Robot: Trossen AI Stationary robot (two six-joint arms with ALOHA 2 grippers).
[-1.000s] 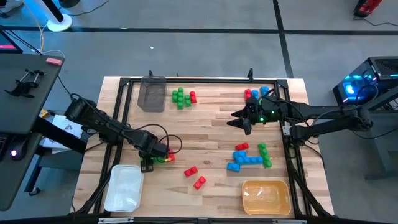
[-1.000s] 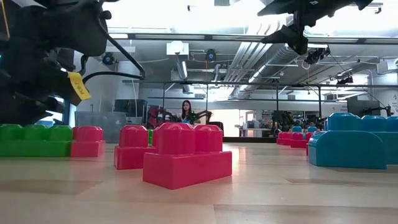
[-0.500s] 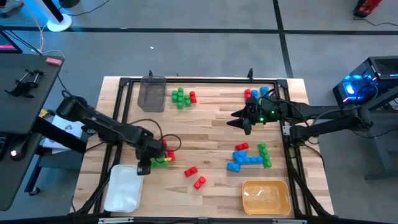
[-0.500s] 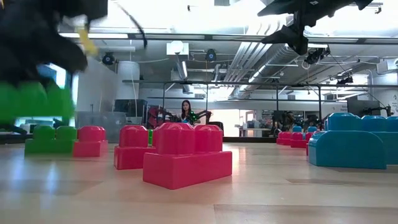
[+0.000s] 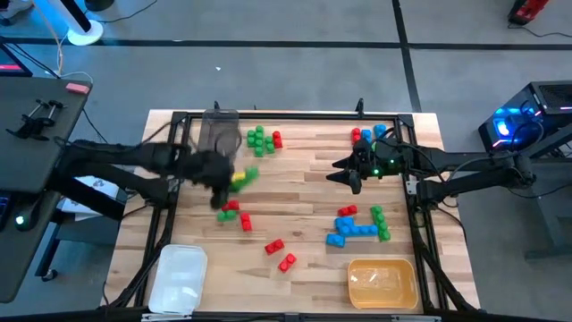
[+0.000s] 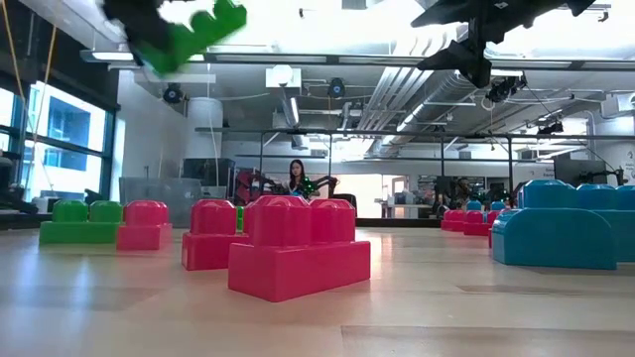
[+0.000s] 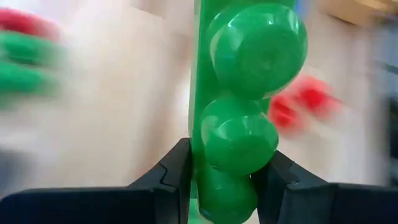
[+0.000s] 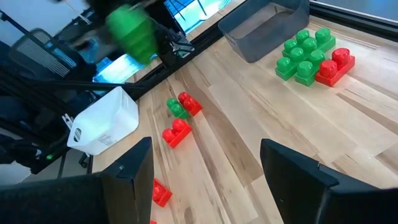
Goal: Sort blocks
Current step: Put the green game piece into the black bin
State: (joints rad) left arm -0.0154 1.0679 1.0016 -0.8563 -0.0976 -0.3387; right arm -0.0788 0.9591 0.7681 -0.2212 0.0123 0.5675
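Observation:
My left gripper (image 5: 229,182) hangs above the table's left half, near the grey tray (image 5: 219,134), shut on a green block (image 7: 249,93) that also shows high in the low view (image 6: 189,35). Below it a small red and green cluster (image 5: 237,215) rests on the wood. My right gripper (image 5: 344,175) hovers open over the right half (image 8: 205,180), touching nothing. More blocks lie about: a green and red group (image 5: 262,139), a red and blue group (image 5: 368,134), a blue, green and red group (image 5: 359,224), and two red ones (image 5: 280,253). My left gripper pinches the green block between its two fingers (image 7: 177,177), at one end of the block (image 7: 227,193). The rest of the studded block sticks out ahead of the fingers. It is lifted clear of the table and sits tilted in the low view.
A white tray (image 5: 179,273) sits at the near left corner and a yellow tray (image 5: 382,282) at the near right. The grey tray stands at the far left. A black frame (image 5: 295,114) runs round the table edge. Bare wood shows in the middle (image 5: 304,192).
My left gripper has risen from the table near the white tray and swung toward the far edge and the grey tray, carrying the green block up clear of the wood. The red and green cluster it left behind stays on the table.

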